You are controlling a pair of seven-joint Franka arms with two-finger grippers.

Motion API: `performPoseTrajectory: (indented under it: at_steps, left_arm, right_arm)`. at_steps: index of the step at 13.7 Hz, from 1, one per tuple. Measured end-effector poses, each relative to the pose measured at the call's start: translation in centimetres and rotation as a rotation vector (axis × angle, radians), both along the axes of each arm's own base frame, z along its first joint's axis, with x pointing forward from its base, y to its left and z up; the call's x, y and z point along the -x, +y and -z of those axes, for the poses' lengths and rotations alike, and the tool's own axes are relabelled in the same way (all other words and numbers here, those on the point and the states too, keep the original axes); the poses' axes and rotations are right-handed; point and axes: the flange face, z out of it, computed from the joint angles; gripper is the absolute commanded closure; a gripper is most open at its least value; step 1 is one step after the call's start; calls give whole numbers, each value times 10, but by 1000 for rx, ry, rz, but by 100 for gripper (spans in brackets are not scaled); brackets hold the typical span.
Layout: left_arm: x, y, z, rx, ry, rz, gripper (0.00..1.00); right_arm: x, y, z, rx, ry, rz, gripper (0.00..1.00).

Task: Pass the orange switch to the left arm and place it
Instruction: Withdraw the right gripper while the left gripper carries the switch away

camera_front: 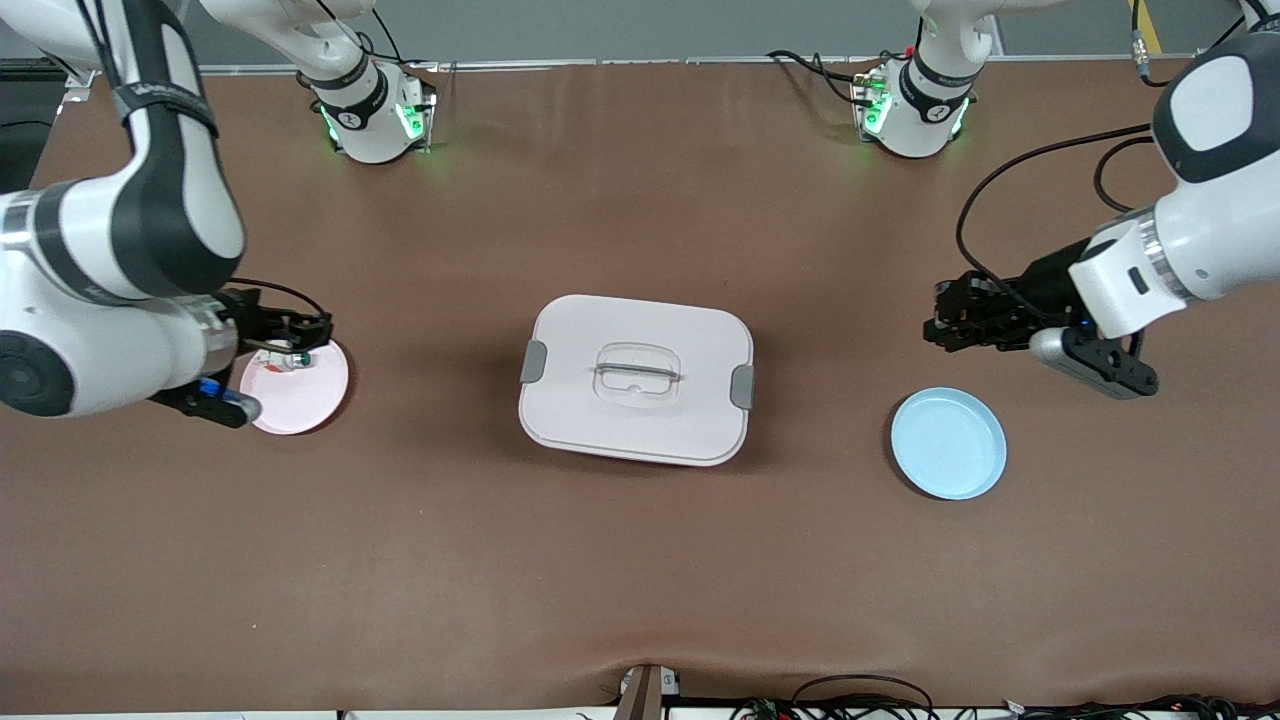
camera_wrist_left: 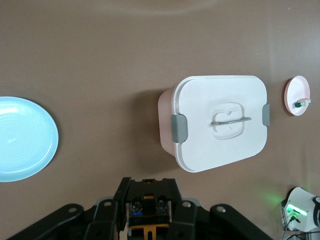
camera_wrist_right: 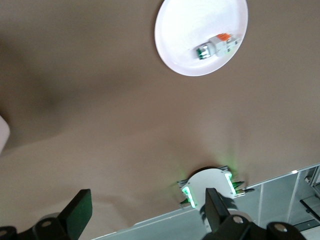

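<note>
Jaws (camera_front: 300, 335) spread over pink plate (camera_front: 318, 400)

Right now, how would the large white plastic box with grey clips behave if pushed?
The box looks rigid and, being low and wide, would probably slide on the brown mat rather than tip. Both grey clips sit against the lid, so it likely stays shut. Right tool hovers over the pink plate, left tool above the mat beside the blue plate.

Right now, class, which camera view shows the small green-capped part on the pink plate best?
The right wrist view: the green-capped part lies unobstructed on the pink plate, its orange end plain. In the front view the open right gripper hangs over it, partly hiding it. The left wrist view shows a distant speck.
</note>
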Motion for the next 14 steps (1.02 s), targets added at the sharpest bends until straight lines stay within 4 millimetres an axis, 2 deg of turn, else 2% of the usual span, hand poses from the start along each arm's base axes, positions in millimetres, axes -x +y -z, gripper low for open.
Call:
performPoseTrajectory:
  at_steps: [3, 6, 9, 14]
  left_arm:
    - [2, 17, -2, -60, 32, -69, 100]
    - [5, 22, -7, -114, 69, -173, 100]
    - [11, 29, -26, -236, 40, -250, 100]
    - [14, 29, -55, -231, 79, -509, 100]
  right_arm:
    - [2, -41, -2, -42, 9, -53, 0]
    - [3, -70, 1, -75, 16, -63, 0]
    - [3, -74, 4, -81, 15, -65, 0]
    - [6, -71, -7, -74, -116, -70, 0]
